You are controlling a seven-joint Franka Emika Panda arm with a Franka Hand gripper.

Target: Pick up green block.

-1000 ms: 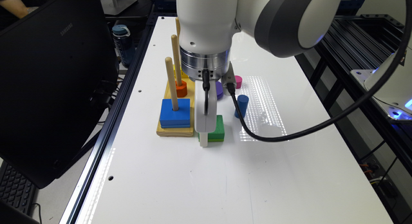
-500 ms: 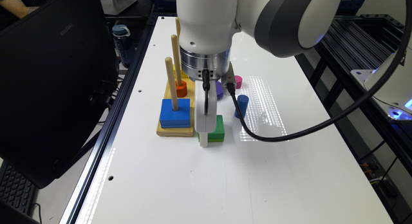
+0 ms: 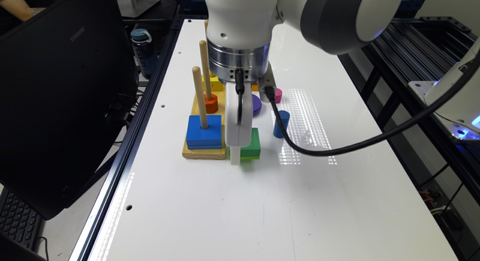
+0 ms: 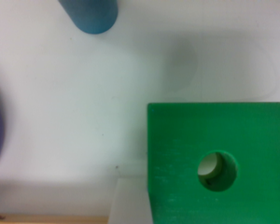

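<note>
The green block [image 3: 252, 145] is held just above the white table, right beside the wooden peg base [image 3: 204, 153]. In the wrist view the green block [image 4: 177, 154] shows its round centre hole. My gripper [image 3: 243, 150] is lowered over it, one white finger [image 4: 129, 200] pressed against one side of the block and a sliver of the other finger at the opposite side. The jaws look shut on the block, which is just clear of the table.
The peg base holds a blue square block [image 3: 204, 131], an orange piece [image 3: 211, 103] and a yellow piece [image 3: 212, 83] on tall pegs. A blue cylinder [image 3: 281, 124], a purple disc [image 3: 256, 104] and a pink piece [image 3: 278, 95] lie close behind. A black screen [image 3: 63, 103] stands at the exterior view's left.
</note>
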